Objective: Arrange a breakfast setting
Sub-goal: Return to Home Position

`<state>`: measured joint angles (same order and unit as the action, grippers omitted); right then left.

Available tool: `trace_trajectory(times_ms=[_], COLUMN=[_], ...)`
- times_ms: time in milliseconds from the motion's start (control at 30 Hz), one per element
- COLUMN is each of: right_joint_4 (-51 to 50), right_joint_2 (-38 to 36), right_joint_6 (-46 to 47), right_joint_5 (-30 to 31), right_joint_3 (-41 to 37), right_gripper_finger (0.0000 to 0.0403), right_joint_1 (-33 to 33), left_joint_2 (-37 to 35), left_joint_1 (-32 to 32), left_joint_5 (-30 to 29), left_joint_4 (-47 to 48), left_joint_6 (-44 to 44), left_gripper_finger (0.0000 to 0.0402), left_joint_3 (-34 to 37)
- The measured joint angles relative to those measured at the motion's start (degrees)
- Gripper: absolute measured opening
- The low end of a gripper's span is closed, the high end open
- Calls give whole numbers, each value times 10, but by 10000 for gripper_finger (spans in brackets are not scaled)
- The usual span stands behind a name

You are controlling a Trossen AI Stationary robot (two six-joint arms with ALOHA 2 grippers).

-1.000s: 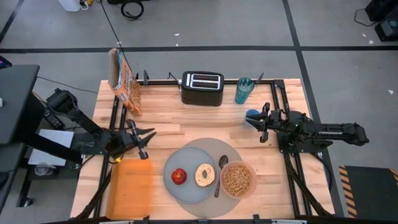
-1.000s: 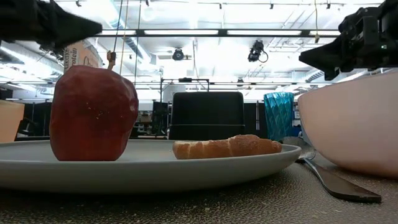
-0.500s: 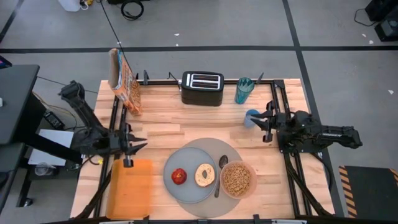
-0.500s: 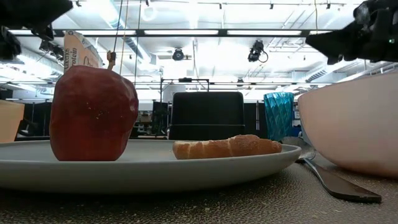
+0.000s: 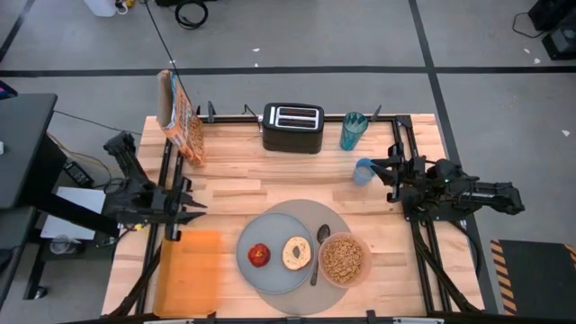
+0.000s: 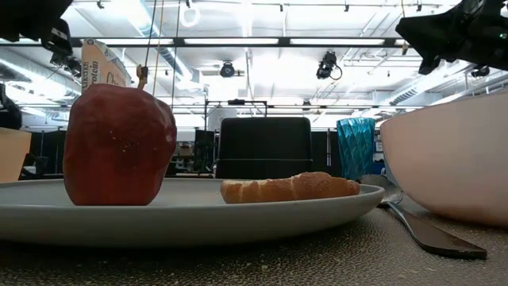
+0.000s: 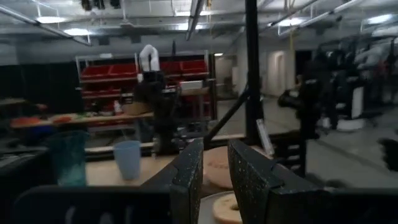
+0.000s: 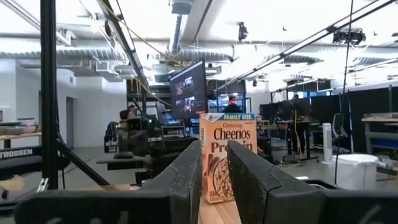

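The wooden table [image 5: 236,176] carries the complete setting at its middle, close to the edge opposite the black toaster [image 5: 292,128]. The large round grey mat [image 5: 299,212] lies flat. On it, the smaller grey plate [image 5: 275,273] occupies the left portion, and the translucent pink bowl [image 5: 364,270], filled with cereal, stands on the right rim. The bagel [image 5: 296,253] and the red apple [image 5: 259,255] sit side by side on the plate, apple to the left, the two apart. The metal spoon [image 5: 318,258] lies on the mat between plate and bowl. The left gripper [image 5: 191,214] hangs at the left side of the table, just past the far edge of the flat orange tray [image 5: 189,272], well apart from the mat. Its fingers stand parted by a narrow gap with nothing between them. The right gripper [image 5: 382,169] hangs at the right side, just beside a small blue cup [image 5: 363,171], with the same narrow gap, holding nothing. The setting lies between the two arms and nearer the front edge than either gripper. A bare strip of wood separates the mat from the toaster, the cereal box [image 5: 180,121] and the teal tumbler [image 5: 352,131] along the far edge.
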<state>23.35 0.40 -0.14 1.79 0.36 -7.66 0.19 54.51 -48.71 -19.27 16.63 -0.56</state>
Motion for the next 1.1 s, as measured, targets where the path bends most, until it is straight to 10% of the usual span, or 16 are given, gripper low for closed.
trace_trajectory(times_ms=[300, 1100], right_joint_4=[-2, 1], right_joint_2=[2, 2], right_joint_6=[0, 0], right_joint_5=[-2, 1], right_joint_3=[0, 0], right_gripper_finger=[83, 83], right_joint_1=[0, 0], left_joint_2=[1, 6], left_joint_1=[-106, -137], left_joint_5=[204, 193], left_joint_4=[17, 9], left_joint_6=[-80, -100], left_gripper_finger=[82, 82], left_joint_3=[0, 0])
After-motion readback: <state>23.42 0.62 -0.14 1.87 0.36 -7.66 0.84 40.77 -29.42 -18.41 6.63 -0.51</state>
